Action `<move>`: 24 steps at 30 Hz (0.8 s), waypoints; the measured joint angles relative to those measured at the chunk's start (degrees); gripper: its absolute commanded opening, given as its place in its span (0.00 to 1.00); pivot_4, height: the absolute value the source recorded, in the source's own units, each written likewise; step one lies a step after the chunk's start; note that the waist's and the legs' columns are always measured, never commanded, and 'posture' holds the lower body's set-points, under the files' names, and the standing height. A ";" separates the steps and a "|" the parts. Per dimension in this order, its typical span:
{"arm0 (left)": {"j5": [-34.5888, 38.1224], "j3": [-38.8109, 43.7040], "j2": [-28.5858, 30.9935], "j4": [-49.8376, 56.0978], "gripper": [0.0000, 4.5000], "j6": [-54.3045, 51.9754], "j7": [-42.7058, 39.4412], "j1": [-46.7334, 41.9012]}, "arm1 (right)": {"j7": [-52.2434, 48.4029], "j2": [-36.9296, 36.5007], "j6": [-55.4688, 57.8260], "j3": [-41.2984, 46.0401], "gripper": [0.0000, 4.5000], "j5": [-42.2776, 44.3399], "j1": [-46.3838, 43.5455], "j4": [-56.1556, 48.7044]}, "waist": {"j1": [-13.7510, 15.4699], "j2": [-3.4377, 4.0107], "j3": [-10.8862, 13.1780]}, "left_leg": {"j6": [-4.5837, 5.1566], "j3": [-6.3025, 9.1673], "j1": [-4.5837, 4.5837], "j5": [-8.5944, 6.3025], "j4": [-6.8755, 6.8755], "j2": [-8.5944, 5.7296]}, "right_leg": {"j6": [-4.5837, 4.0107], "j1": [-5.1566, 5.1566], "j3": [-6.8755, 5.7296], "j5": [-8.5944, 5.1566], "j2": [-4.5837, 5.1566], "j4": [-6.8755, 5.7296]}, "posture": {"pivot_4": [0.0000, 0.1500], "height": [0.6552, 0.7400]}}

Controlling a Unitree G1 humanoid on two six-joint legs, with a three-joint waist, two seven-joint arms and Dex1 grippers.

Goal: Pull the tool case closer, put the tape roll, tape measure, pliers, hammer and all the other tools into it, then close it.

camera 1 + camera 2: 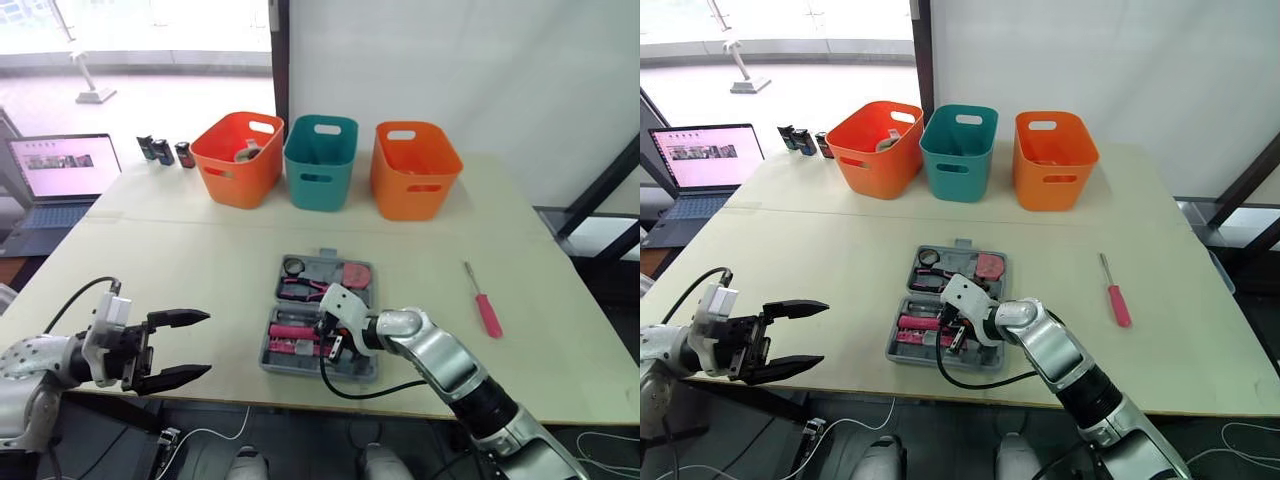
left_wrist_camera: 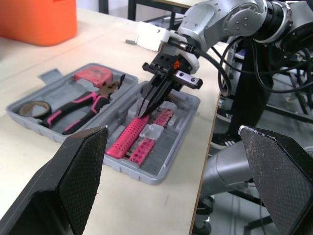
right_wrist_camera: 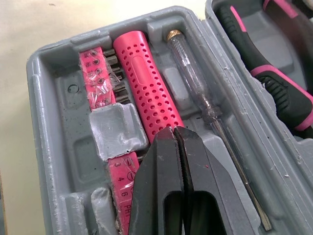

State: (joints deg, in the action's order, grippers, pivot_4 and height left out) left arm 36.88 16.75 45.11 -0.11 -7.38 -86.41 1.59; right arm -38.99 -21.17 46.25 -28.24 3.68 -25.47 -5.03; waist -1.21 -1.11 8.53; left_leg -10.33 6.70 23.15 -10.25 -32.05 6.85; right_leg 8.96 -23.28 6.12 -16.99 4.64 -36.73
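The grey tool case [image 1: 268,350] lies open at the table's front middle. Its far half holds a tape roll [image 1: 295,266], a red tape measure [image 1: 357,274] and pink-handled pliers [image 1: 303,290]. The near half holds a pink perforated handle [image 3: 146,83], pink bit strips [image 3: 97,73] and a clear-handled screwdriver [image 3: 210,112]. My right gripper [image 1: 330,345] is shut with nothing between its fingers, its tips [image 3: 177,134] down over the pink handle. At the front left, away from the case, my left gripper [image 1: 205,344] stands open and empty. A red screwdriver [image 1: 484,300] lies on the table to the right of the case.
Along the back stand an orange basket [image 1: 238,160], a teal basket [image 1: 320,160] and another orange basket [image 1: 413,170]. Three small dark cans [image 1: 165,151] sit at the back left, beside a laptop [image 1: 60,175] off the table's left.
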 measured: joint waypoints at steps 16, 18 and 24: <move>0.03 0.04 0.43 0.26 1.00 -1.18 0.52 -0.18 | 0.48 0.67 -0.76 -1.55 0.01 -2.22 0.61 1.87 | 0.41 0.17 -2.04 | -0.20 -0.06 -0.76 -0.39 0.10 0.00 | -0.06 0.92 0.00 -0.39 0.02 0.62 | 1.00 1.00; 0.03 0.04 0.43 0.29 1.00 -1.25 0.67 -0.30 | 0.70 1.10 -4.50 0.55 0.01 -1.72 2.32 1.89 | 0.31 0.18 -1.87 | -0.20 -0.06 -0.63 -0.39 0.11 0.00 | -0.06 0.77 0.00 -0.39 0.02 0.60 | 1.00 1.00; 0.03 0.01 0.43 0.31 1.00 -2.14 1.42 -1.04 | 1.02 1.67 -11.26 8.66 0.01 1.88 3.93 -4.43 | 0.06 0.67 -0.36 | -0.23 -0.06 0.56 -0.23 0.04 0.00 | -0.23 -0.17 0.05 -0.07 -0.03 0.43 | 1.00 1.00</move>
State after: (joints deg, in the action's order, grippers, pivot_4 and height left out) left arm 36.91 16.76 45.53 0.20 -9.51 -84.99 0.55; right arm -37.96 -19.50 34.98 -19.58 5.57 -21.54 -9.46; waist -1.15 -0.44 8.18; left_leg -10.56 6.64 23.72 -10.48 -32.02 6.84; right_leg 8.73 -23.45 6.18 -17.06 4.61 -36.30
